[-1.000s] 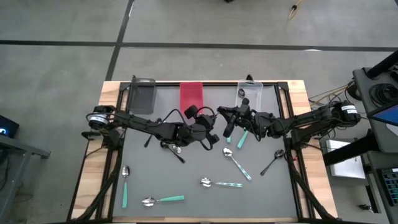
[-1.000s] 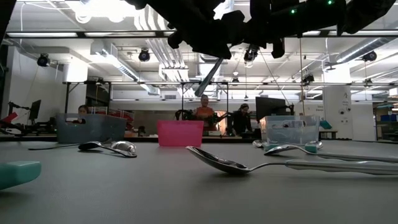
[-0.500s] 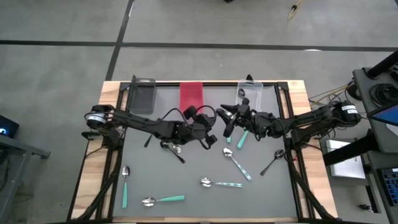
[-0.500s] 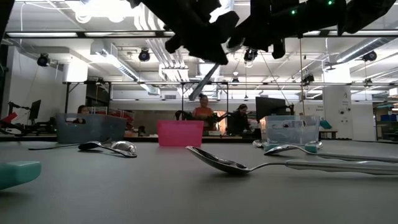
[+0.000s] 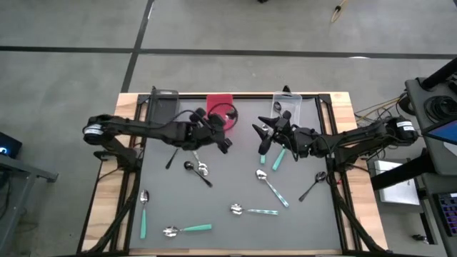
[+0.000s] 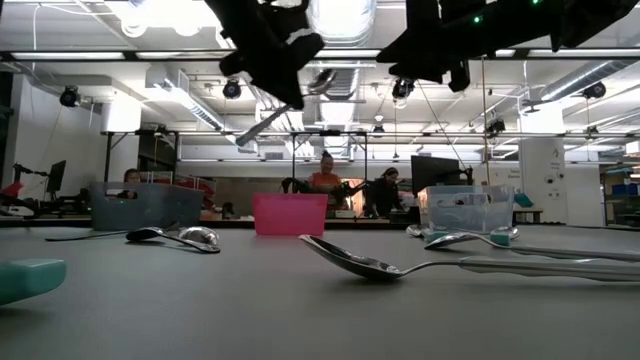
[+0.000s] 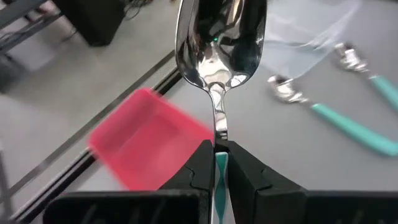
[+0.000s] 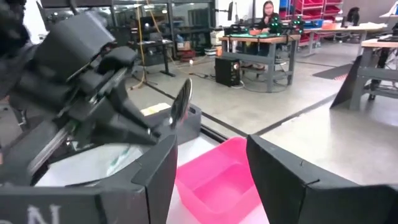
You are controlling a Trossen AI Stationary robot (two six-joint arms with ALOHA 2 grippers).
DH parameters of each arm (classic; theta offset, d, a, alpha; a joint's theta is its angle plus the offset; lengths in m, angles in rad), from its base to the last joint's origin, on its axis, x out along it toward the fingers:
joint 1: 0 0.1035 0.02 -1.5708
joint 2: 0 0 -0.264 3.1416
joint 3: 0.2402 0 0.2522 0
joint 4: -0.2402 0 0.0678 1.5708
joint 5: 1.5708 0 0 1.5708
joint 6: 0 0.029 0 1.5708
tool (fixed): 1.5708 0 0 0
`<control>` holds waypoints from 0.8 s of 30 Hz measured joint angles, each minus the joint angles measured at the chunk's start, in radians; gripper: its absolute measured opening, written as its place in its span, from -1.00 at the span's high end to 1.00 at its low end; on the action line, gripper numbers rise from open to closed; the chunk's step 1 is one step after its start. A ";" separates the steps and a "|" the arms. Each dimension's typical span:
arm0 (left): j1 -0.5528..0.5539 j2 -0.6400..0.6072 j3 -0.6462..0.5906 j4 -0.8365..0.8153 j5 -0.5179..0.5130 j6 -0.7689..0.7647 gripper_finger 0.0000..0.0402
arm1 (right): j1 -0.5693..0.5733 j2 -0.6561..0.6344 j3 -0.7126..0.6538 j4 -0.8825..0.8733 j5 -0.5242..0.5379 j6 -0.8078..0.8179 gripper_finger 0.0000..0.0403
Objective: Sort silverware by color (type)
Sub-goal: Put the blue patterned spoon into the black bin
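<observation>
My left gripper (image 5: 223,143) is shut on a teal-handled silver spoon (image 7: 219,56). It hovers above the table just on the near side of the red bin (image 5: 220,108). In the low view the spoon (image 6: 265,125) slants well above the table. To its right my right gripper (image 5: 258,132) stands open and level with nothing between its fingers (image 8: 155,174). It faces the left gripper (image 8: 93,81) and the spoon's bowl (image 8: 180,102). Other spoons lie flat on the mat: teal-handled (image 5: 278,158), (image 5: 187,229), (image 5: 143,210), black (image 5: 312,187) and pale-handled (image 5: 253,210). My left gripper pinches the spoon between its two fingers where the teal handle meets the metal neck (image 7: 219,163). The bowl (image 7: 219,37) sticks out beyond the fingertips in line with them. The spoon is lifted clear of the table and slants.
Three bins stand along the far edge: grey (image 5: 163,111), red, and clear (image 5: 287,108) with spoons in it. A black spoon (image 5: 198,171) lies near the mat's middle. The near half of the mat has open stretches between the spoons.
My right gripper has opened and stayed in place. My left gripper, still shut on the spoon, has drawn away from it toward the table's left and far edge, to the red bin, tipping. The spoon went with it.
</observation>
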 joint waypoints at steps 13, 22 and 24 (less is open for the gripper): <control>0.307 -0.209 -0.010 -0.295 0.177 -0.006 0.96 | 0.000 -0.055 0.000 -0.085 0.003 0.002 0.08; 0.644 -0.224 -0.024 -0.505 0.365 0.001 0.96 | 0.000 -0.056 0.000 -0.095 0.002 0.001 0.08; 0.705 -0.214 -0.025 -0.550 0.381 0.012 0.96 | 0.000 -0.056 0.000 -0.095 0.003 0.001 0.08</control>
